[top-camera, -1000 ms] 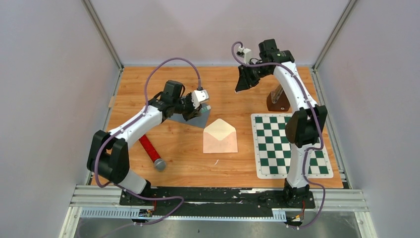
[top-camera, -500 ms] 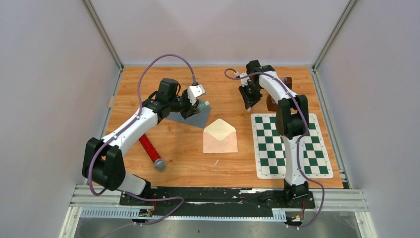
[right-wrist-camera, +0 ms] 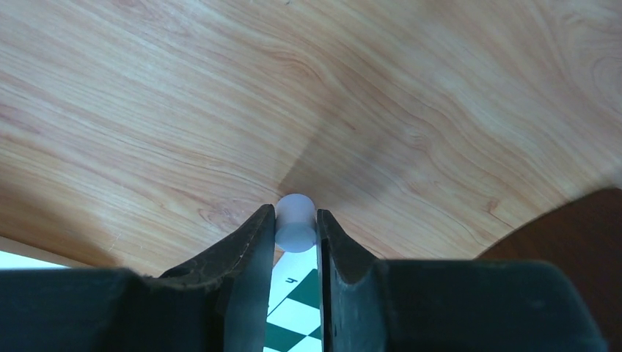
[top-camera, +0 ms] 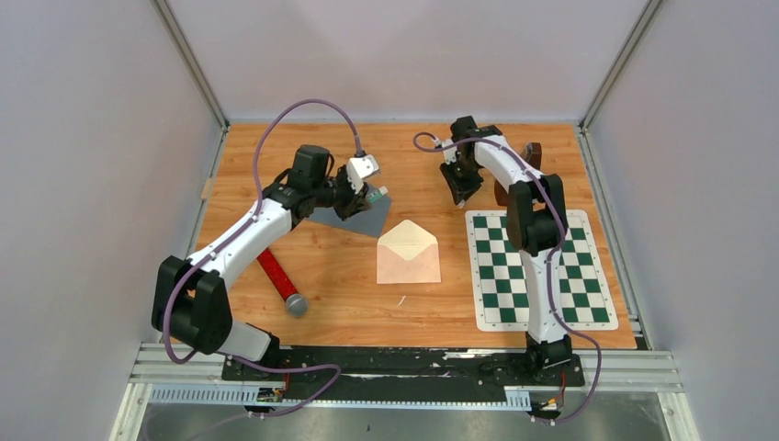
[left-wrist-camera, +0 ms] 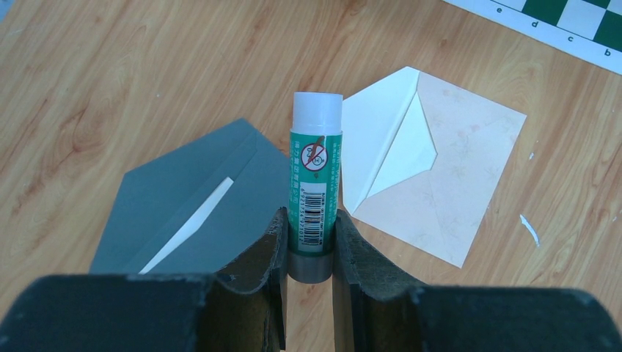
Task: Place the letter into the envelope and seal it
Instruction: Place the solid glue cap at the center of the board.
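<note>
Wood-grain table (top-camera: 349,303), pale grey walls (top-camera: 404,55) on three sides. Pink envelope (top-camera: 409,253) lies flat mid-table, flap open. Grey envelope (top-camera: 363,220) just beside it, toward the far-left corner. Chequered mat (top-camera: 537,271) along the right edge. Left gripper (left-wrist-camera: 309,216) clamps a glue stick (left-wrist-camera: 315,169). Right gripper (right-wrist-camera: 295,214) pinches a white cap (right-wrist-camera: 295,227) near the far edge.

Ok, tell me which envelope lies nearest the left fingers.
The grey envelope, right beside the left fingers and the glue stick they hold. The cream envelope lies farther right, toward the chessboard mat.
</note>
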Robot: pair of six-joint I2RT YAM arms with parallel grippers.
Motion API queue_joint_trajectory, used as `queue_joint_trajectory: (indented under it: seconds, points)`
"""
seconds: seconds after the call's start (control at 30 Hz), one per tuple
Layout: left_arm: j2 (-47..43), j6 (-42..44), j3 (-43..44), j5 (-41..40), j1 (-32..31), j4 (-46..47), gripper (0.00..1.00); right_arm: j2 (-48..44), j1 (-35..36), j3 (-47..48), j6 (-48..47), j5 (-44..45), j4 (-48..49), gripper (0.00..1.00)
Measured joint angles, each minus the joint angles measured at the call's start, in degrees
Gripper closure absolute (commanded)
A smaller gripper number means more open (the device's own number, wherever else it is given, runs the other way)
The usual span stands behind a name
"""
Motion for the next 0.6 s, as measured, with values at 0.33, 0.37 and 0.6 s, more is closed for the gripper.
queue_joint_trajectory:
  seconds: [0.33, 0.37, 0.6]
  points:
    - [-0.3, -1.2, 0.0, 0.6, 0.0, 0.1, 1.0, 0.6, 0.0, 2.1, 0.5, -0.9, -1.4, 0.41]
    - [-0.3, -1.3, 0.0, 0.8, 0.0, 0.1, 1.0, 0.6, 0.0, 3.5, 0.5, -1.1, -2.0, 0.41]
    - [-0.3, -4.7, 2.6, 3.0, 0.0, 1.0, 1.0, -6.8, -1.2, 8.8, 0.3, -12.3, -3.5, 0.39]
